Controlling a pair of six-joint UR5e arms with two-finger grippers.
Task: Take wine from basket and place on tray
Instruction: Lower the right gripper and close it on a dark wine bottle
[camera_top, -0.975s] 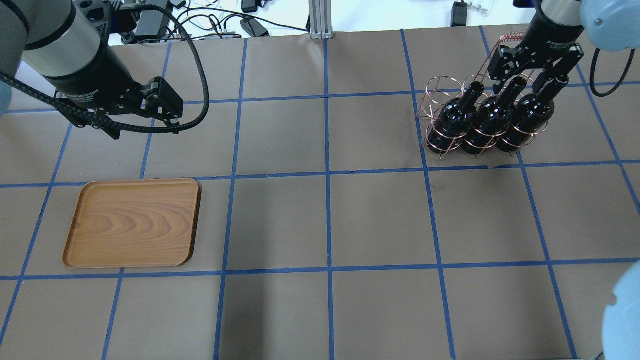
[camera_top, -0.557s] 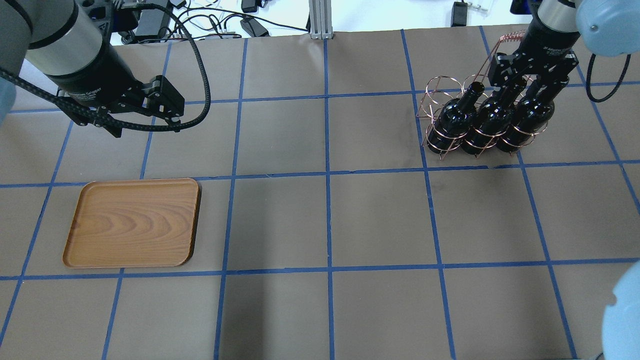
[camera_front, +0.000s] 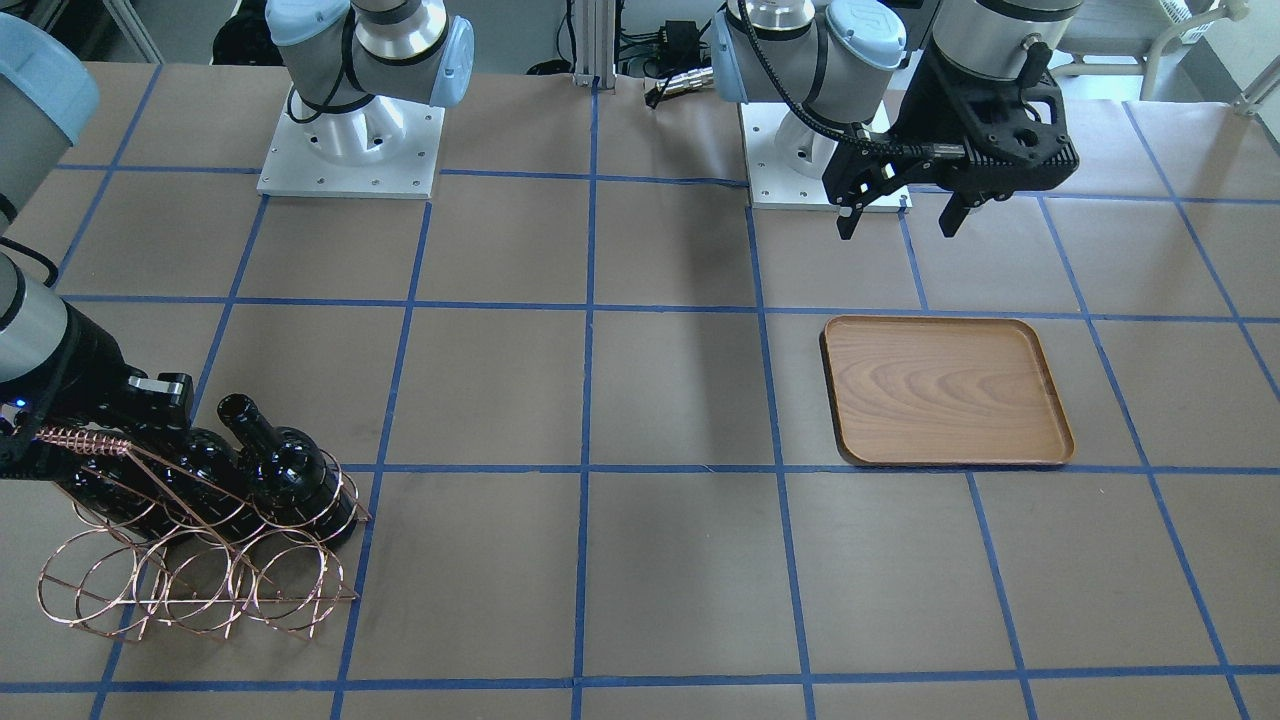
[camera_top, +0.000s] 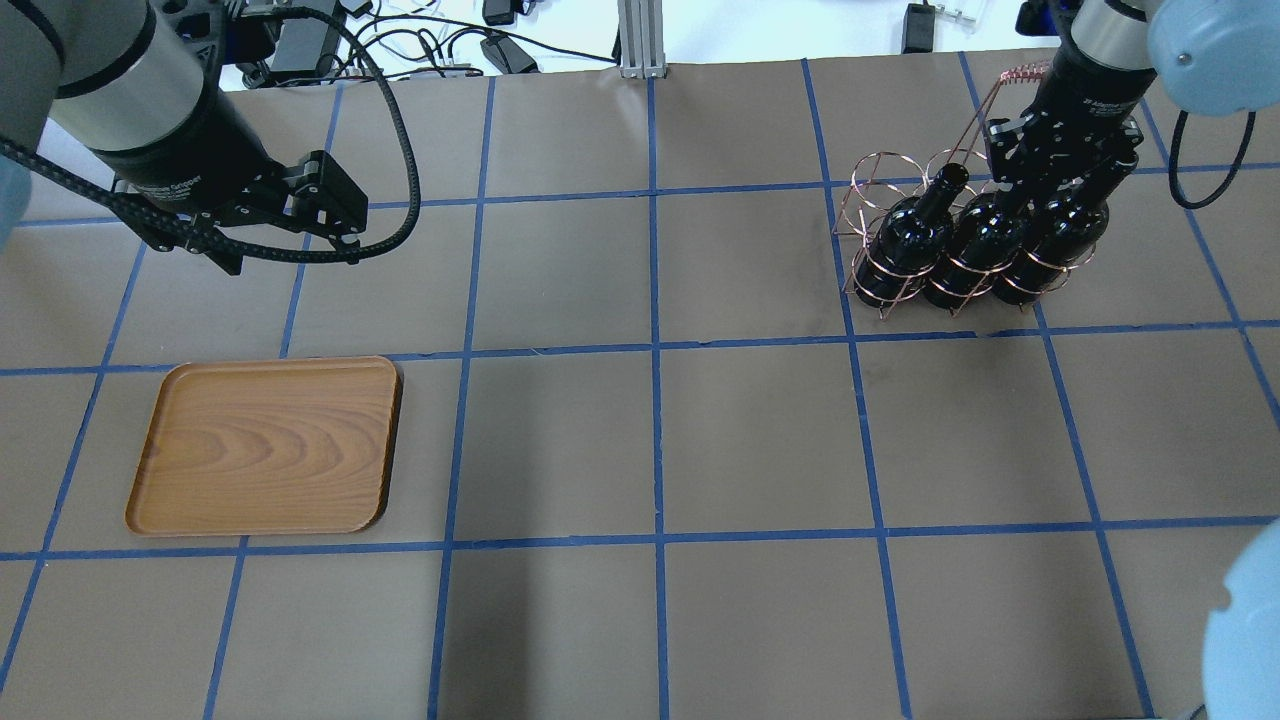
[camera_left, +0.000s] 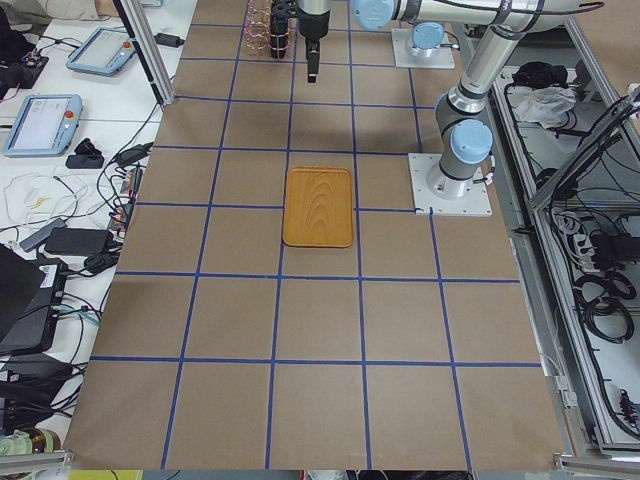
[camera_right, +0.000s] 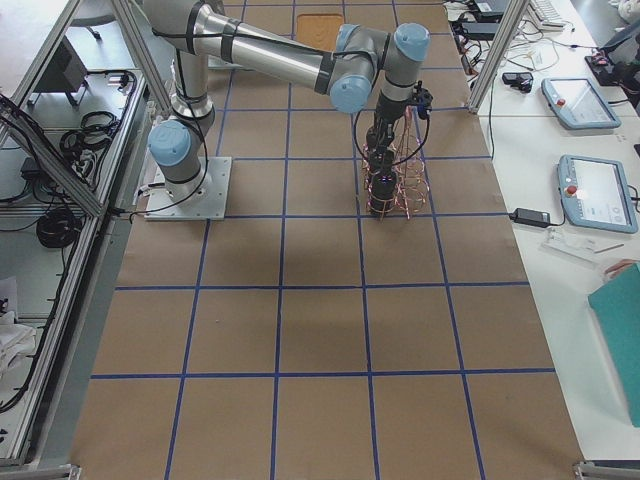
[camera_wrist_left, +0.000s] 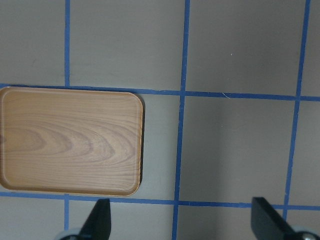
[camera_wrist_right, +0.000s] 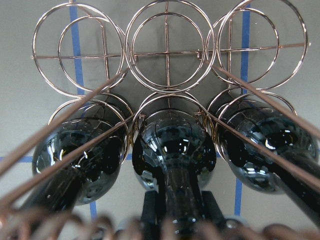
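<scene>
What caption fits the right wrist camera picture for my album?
Three dark wine bottles fill the copper basket's lower rings; the right hand's fingers flank the middle bottle's neck.

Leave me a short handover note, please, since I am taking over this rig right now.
Left end effector: open, empty, hovering near the tray.
Right end effector: shut on the neck of the middle wine bottle, which lies in the basket.
Done: grasp made; tray empty.
Left: pull the bottle out, carry it across, set it on the tray.
</scene>
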